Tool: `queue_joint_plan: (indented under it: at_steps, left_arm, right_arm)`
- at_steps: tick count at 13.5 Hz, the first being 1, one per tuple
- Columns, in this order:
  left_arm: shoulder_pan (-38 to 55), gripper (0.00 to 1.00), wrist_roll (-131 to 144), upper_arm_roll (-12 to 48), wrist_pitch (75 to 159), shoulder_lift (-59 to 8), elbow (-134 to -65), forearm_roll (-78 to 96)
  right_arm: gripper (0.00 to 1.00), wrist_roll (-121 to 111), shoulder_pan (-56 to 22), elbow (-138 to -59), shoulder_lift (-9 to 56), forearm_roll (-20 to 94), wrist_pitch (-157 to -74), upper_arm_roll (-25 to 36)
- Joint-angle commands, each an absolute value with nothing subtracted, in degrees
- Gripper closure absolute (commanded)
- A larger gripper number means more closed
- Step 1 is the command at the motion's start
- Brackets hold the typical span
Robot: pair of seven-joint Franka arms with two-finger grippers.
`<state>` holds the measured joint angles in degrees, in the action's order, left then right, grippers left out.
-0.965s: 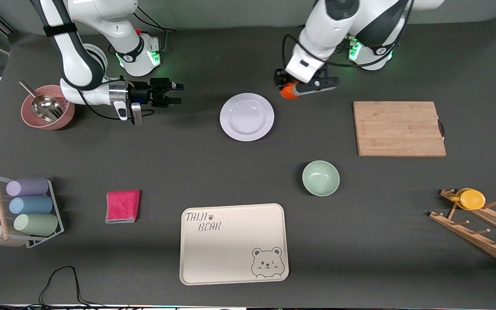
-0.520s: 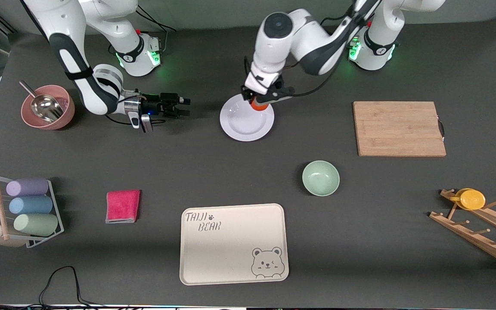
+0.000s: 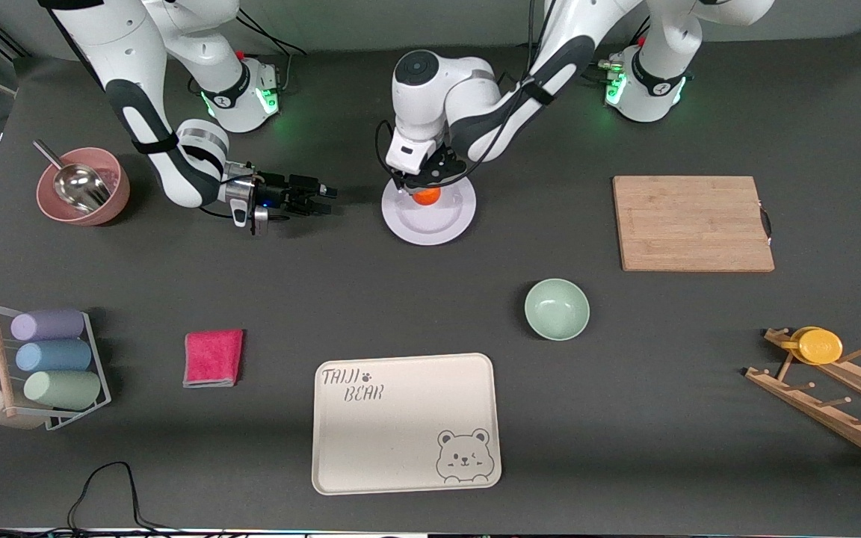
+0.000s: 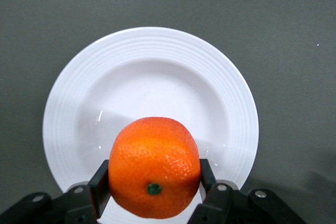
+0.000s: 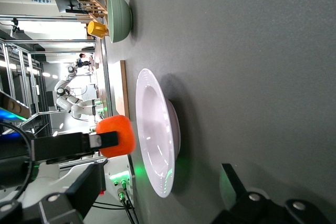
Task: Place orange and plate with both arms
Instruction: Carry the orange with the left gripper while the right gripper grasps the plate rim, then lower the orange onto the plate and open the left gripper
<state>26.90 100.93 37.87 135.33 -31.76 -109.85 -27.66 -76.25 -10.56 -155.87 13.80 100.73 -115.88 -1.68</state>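
Fingers (image 4: 100, 188) of left gripper (image 4: 152, 192) pinch dimpled orange (image 4: 154, 174) above white plate (image 4: 68, 103).

Bright, even overhead light, soft short shadows on the dark table (image 3: 251, 448), faint glare streaks on the plate (image 4: 84, 103), the orange (image 4: 155, 174) sharp, right wrist view's background blown out and hazy

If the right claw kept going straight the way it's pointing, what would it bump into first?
Probably the plate: the right claw points sideways at its rim, low over the table. The orange looks raised above the plate.
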Motion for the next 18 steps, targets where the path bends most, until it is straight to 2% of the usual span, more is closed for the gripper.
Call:
queue_joint_plan:
  at_steps: [1,7,8,12,13,14,15,18]
  left_arm:
    - [29.35,1.0,102.83,36.13,134.65,-34.62,-107.49,-30.93]
    - [31.11,1.0,105.21,34.98,134.74,-36.12,-107.4,-31.2]
    - [31.11,1.0,105.21,34.89,134.74,-36.12,-107.4,-31.2]
    - [33.31,1.0,105.73,32.79,134.82,-36.47,-107.23,-31.55]
    - [33.31,0.81,105.73,32.7,134.82,-36.47,-107.23,-31.55]
    - [33.4,0.53,105.65,32.7,134.82,-36.47,-107.23,-31.99]
    - [33.4,0.01,105.82,32.7,134.74,-36.47,-107.23,-32.78]
    - [33.05,0.0,105.65,32.7,133.51,-35.69,-107.23,-32.7]
  right_arm:
    - [0.0,-81.11,-11.43,-154.34,17.39,102.74,-116.19,-1.58]
    - [0.0,-82.71,-11.51,-153.63,19.77,103.62,-116.02,-1.58]
    - [0.03,-82.71,-11.51,-153.55,19.95,103.62,-116.02,-1.58]
    - [0.45,-82.71,-11.51,-153.19,20.65,103.62,-115.93,-1.58]
    - [0.52,-82.71,-11.51,-153.19,20.65,103.62,-115.93,-1.58]
    - [0.56,-82.62,-11.51,-153.19,20.65,103.62,-115.84,-1.58]
    - [0.57,-82.7,-11.51,-153.19,20.65,103.62,-115.84,-1.58]
    - [0.57,-82.71,-11.51,-153.19,20.65,103.62,-115.75,-1.58]
